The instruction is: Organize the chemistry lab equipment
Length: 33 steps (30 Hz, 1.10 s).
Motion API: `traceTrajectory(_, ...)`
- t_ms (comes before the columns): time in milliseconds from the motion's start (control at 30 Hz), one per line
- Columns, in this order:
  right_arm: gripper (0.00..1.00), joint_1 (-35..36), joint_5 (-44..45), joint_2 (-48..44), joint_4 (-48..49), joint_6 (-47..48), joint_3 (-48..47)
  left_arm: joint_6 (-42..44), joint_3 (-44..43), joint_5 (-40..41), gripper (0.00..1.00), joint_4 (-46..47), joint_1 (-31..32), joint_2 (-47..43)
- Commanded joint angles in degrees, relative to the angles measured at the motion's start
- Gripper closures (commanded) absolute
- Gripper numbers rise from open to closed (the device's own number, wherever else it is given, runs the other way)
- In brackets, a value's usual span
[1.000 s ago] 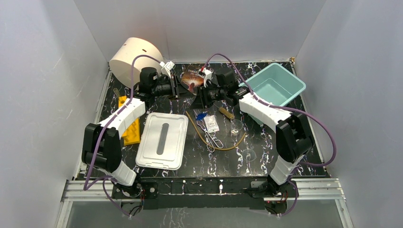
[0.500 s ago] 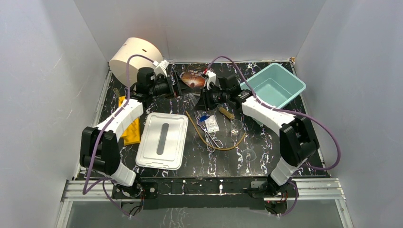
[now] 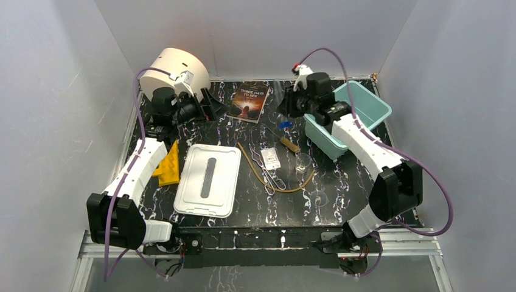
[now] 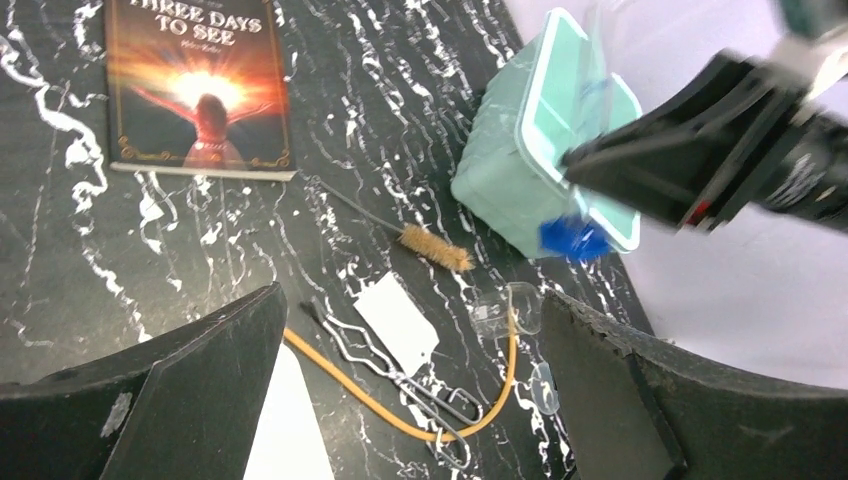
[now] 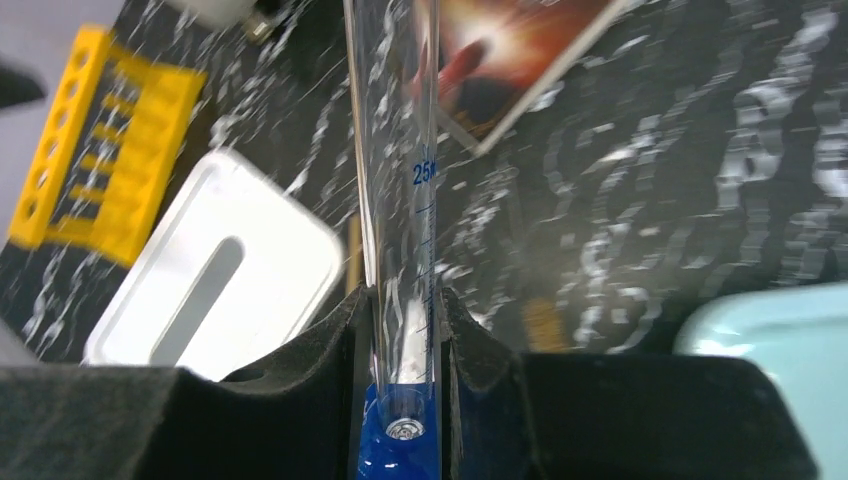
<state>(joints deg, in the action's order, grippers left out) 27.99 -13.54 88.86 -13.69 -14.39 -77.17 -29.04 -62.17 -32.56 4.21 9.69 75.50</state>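
One tube (image 5: 395,150) clamped in R claw (image 5: 400,300) by bin (image 3: 372,95) edge; L claw (image 3: 213,107) wide open nr cylinder (image 3: 173,67).

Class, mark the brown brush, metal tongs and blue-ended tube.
brown brush (image 4: 437,250): left wrist view, on its bristles.
metal tongs (image 4: 385,365): left wrist view, on its arms.
blue-ended tube (image 5: 398,150): right wrist view, on its clear barrel.

My left gripper (image 3: 214,108) gapes wide at eleven o'clock. My right gripper (image 5: 400,300), one o'clock, pinches the clear blue-ended tube (image 5: 400,150).

Two white-shelled arms (image 3: 143,164) with black joints (image 3: 398,182) and looping purple cables (image 3: 138,97).
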Motion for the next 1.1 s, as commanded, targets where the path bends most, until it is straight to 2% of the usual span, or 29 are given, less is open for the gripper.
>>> traceTrajectory(0,0.77,-5.2,11.5,-1.0,-3.4,1.5,-7.5,3.8,1.9,5.1,0.02,-3.8,-0.4,-3.1)
traceTrajectory(133,0.76,-11.2,21.1,-1.8,-4.0,-1.9,-7.4,3.1,2.3,3.2,0.02,-5.6,-0.4,-4.0)
traceTrajectory(267,0.76,-16.3,26.3,0.3,-7.3,-7.5,-9.3,2.1,1.4,-0.6,0.02,-6.8,-0.4,-3.5)
traceTrajectory(500,0.76,-18.4,33.3,6.4,-12.4,-15.8,-10.8,5.7,1.6,-5.4,0.02,-9.1,0.1,-4.1)
traceTrajectory(667,0.77,-19.0,33.8,10.9,-15.2,-22.2,-9.5,7.5,1.3,-5.3,0.02,-10.2,1.3,-3.2)
traceTrajectory(833,0.76,-19.8,33.2,12.8,-11.9,-26.0,-5.9,9.6,-1.6,-4.6,0.02,-11.3,1.6,-0.5)
traceTrajectory(1067,0.76,-23.5,27.1,21.1,-13.3,-29.9,-10.6,10.8,-7.6,-3.0,0.02,-14.9,1.6,6.2)
